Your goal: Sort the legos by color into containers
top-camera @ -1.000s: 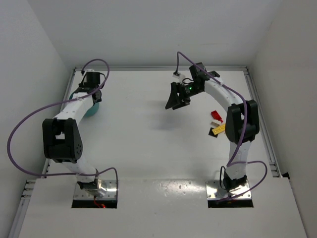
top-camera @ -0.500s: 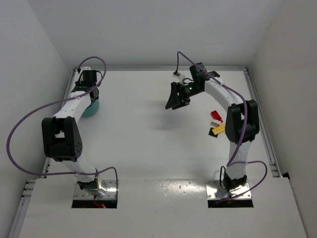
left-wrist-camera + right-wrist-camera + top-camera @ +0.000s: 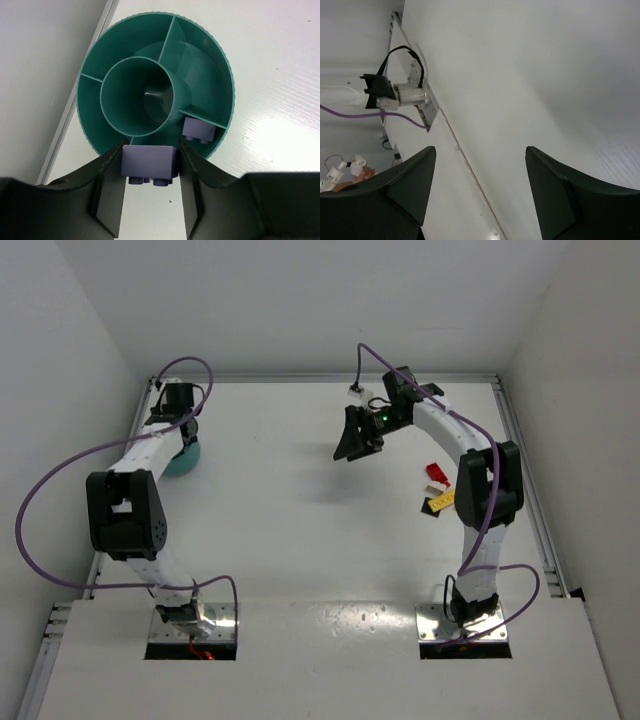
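Blue brick (image 3: 148,161) sat clamped in our left jaws, which had edged over the rim of the teal bowl (image 3: 95,65), near a matching brick (image 3: 198,130) inside, so release seemed next. Our right jaws stayed wide, empty.

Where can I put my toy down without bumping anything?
The wide middle of the table is bare, between the teal bowl at the left and the right arm. It's crowded by that arm, where the red brick and yellow brick lie.

The left end effector (image 3: 150,150) has shifted slightly left and farther back above the teal bowl (image 3: 200,55).
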